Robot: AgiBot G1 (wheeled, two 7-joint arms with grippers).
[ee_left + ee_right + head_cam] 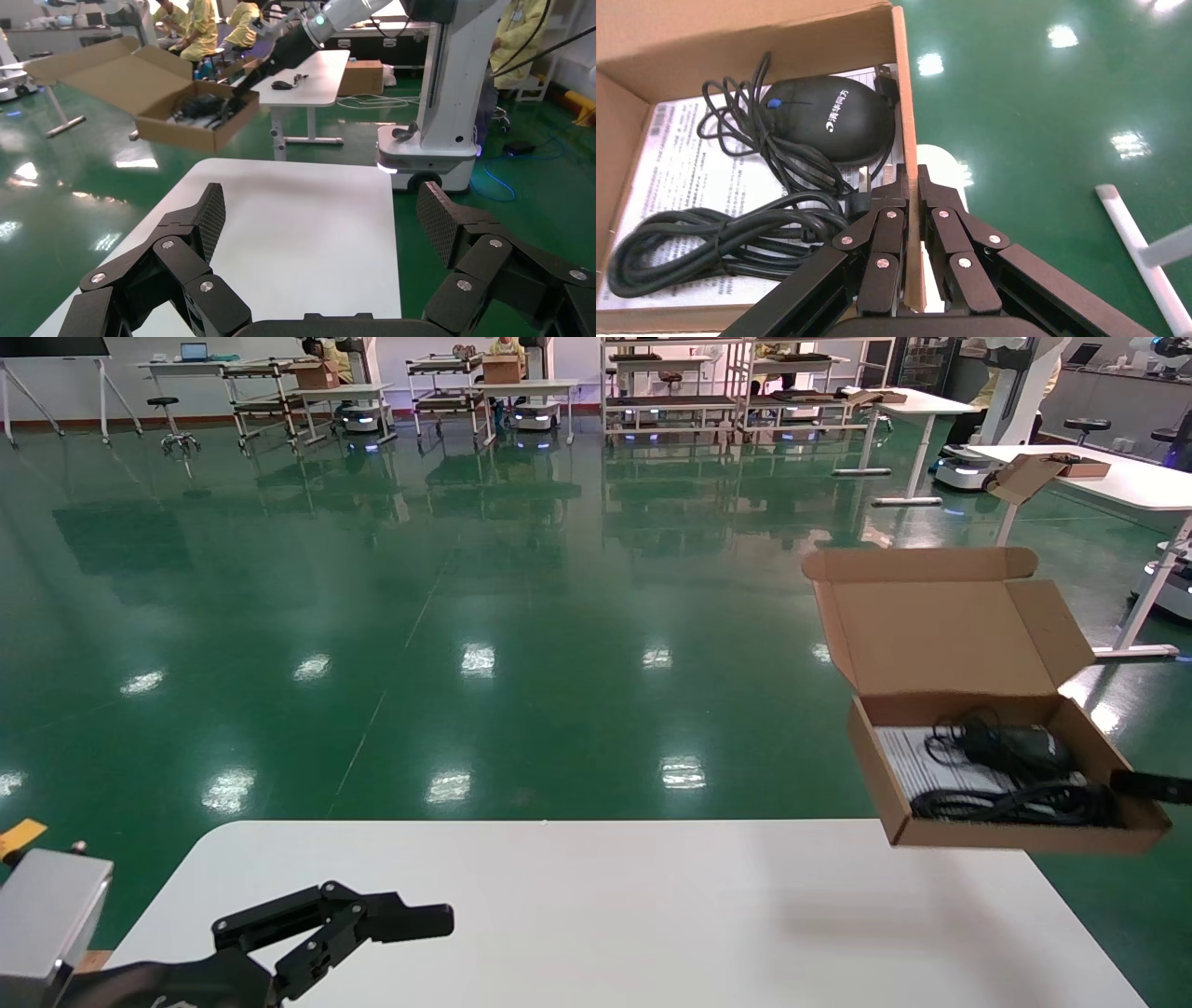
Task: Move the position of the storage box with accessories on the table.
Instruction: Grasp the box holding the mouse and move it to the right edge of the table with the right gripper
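The storage box (pixel 1015 836) hangs in the air over the far right corner of the white table (pixel 596 915), its flap lid (pixel 941 626) standing open. Inside lie the accessories: a black mouse (pixel 1015 747), coiled black cables (pixel 1015 800) and a white printed sheet (pixel 908 756). My right gripper (pixel 911 175) is shut on the box's right side wall (pixel 903 91), one finger inside and one outside, beside the mouse (pixel 828 119) and cables (pixel 722 239). My left gripper (pixel 320 210) stands wide open and holds nothing, high over the table's near left part (pixel 391 919).
Green floor lies beyond the table's far and right edges. Another white table (pixel 1117 477) with a small cardboard box (pixel 1029 475) stands at the far right. Racks and carts line the back wall. A white robot base (pixel 429 151) shows past the table's end.
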